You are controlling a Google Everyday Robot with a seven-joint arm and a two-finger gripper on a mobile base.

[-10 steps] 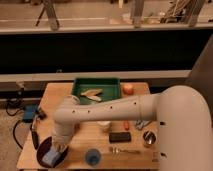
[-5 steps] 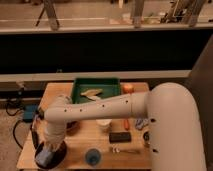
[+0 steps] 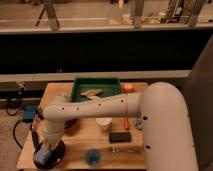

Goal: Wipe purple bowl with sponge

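The purple bowl [image 3: 56, 154], wide and almost black, sits at the front left corner of the wooden table. The light blue sponge [image 3: 42, 156] lies inside it, on its left side. My gripper [image 3: 44, 150] comes down from the white arm right over the bowl and is shut on the sponge, pressing it against the bowl's inside. The arm hides the back part of the bowl.
A blue cup [image 3: 92, 157] stands at the front edge right of the bowl. A smaller dark brownish bowl [image 3: 70, 125], a white cup [image 3: 103, 123], a black block [image 3: 120, 136], a metal utensil [image 3: 124, 149] and a green tray [image 3: 97, 90] share the table [image 3: 80, 142].
The gripper and the sponge have slid left and slightly toward the back inside the bowl. The arm has swung further left over the table.
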